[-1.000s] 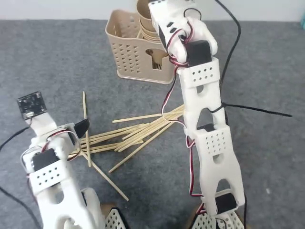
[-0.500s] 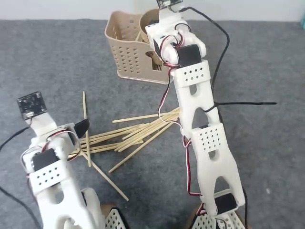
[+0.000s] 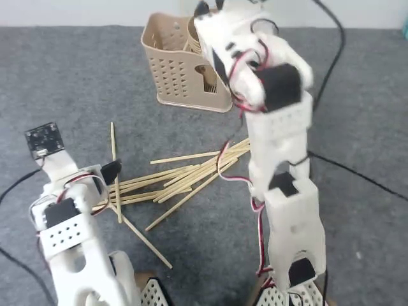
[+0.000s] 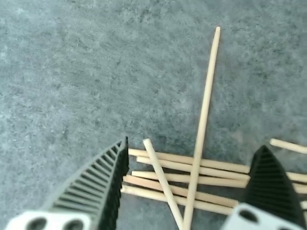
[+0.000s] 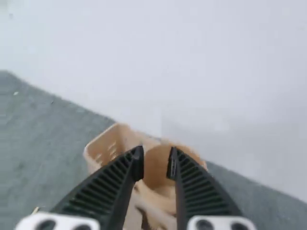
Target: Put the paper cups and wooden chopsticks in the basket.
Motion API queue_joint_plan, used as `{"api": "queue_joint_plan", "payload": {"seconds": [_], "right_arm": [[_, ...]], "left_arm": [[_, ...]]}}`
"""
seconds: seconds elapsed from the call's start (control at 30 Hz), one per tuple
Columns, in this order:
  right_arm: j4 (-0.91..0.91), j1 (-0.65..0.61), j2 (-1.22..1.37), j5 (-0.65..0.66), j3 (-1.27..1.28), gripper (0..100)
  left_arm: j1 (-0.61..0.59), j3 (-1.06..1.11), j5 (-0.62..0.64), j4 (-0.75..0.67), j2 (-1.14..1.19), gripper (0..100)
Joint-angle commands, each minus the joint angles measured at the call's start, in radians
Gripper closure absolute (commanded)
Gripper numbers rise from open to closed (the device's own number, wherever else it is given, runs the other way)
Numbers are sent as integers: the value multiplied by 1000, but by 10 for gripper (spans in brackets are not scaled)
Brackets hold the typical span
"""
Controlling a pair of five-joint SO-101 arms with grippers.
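Over on the left, the left arm's black ridged gripper [image 4: 192,163] is hanging low over the near end of the scatter of pale wooden chopsticks [image 3: 178,178], its jaws spread wide with nothing between them. That wide spread looks meant to straddle the sticks. One long chopstick [image 4: 204,120] is lying crosswise over several others right under the gap, so I would guess it is lining up on that one or on the bundle beneath. The sticks are all lying loose on the grey felt-like table cover [image 3: 76,83], fanned out between the two arms and well apart from the basket.

Further along, the beige perforated plastic basket [image 3: 182,70] is standing upright at the far side, and the tan paper cups [image 3: 191,35] are already sitting inside it, nested as far as I can tell.

On the right, the right arm's gripper [image 5: 154,160] is hovering above the basket, carrying nothing, with its jaws drawn close and only a narrow gap between them. That suggests the cup part of the job is done and the sticks remain.
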Motion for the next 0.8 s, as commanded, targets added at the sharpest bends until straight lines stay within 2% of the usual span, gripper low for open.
{"api": "queue_joint_plan", "payload": {"seconds": [0.0, 0.1, 0.2, 0.33, 0.6, 0.77], "right_arm": [[168, -8, -148, -2, -18, 924], [266, -8, -205, -3, -12, 957], [265, 31, -257, -8, 52, 969], [265, 50, -381, -26, 222, 969], [252, 53, -819, -29, 827, 968], [199, 104, -1066, -29, 1264, 969]], "left_arm": [[21, -47, -6, 35, 3, 622], [23, -62, -5, 44, 5, 622], [28, -104, 15, 95, 34, 622], [72, -200, 32, 135, 184, 622], [83, -420, 32, 143, 549, 622], [84, -539, 34, 138, 697, 697]]}}
